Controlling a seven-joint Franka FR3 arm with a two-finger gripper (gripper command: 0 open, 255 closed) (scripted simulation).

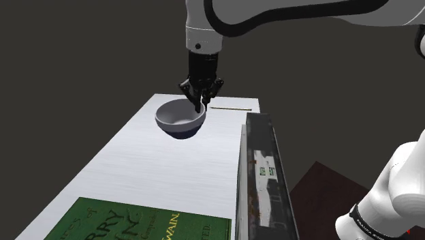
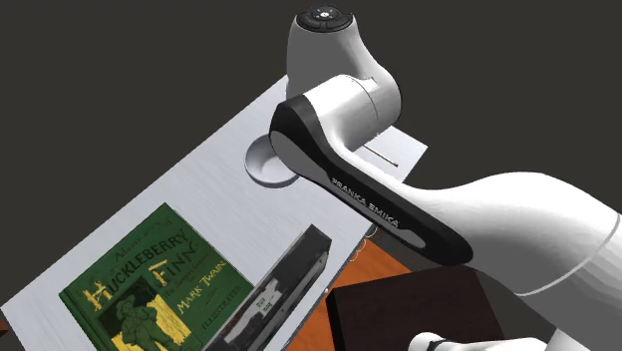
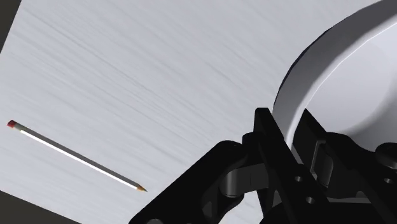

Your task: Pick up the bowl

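Note:
A grey-white bowl (image 1: 178,117) with a dark underside is near the far end of the white table (image 1: 136,163). My black gripper (image 1: 199,106) comes straight down onto the bowl's rim on the side toward the shoulder view's right. In the wrist view the gripper (image 3: 296,149) is shut on the rim of the bowl (image 3: 356,83), one finger inside the wall and one outside. The bowl seems to hang slightly above the table, a little tilted. The white arm covers part of the bowl (image 2: 267,168) in the second exterior view.
A thin pencil (image 1: 228,108) lies on the table just beyond the bowl (image 3: 76,156). A green Huckleberry Finn book (image 1: 136,221) lies at the near end. A long dark box (image 1: 262,177) runs along the table's edge on the shoulder view's right.

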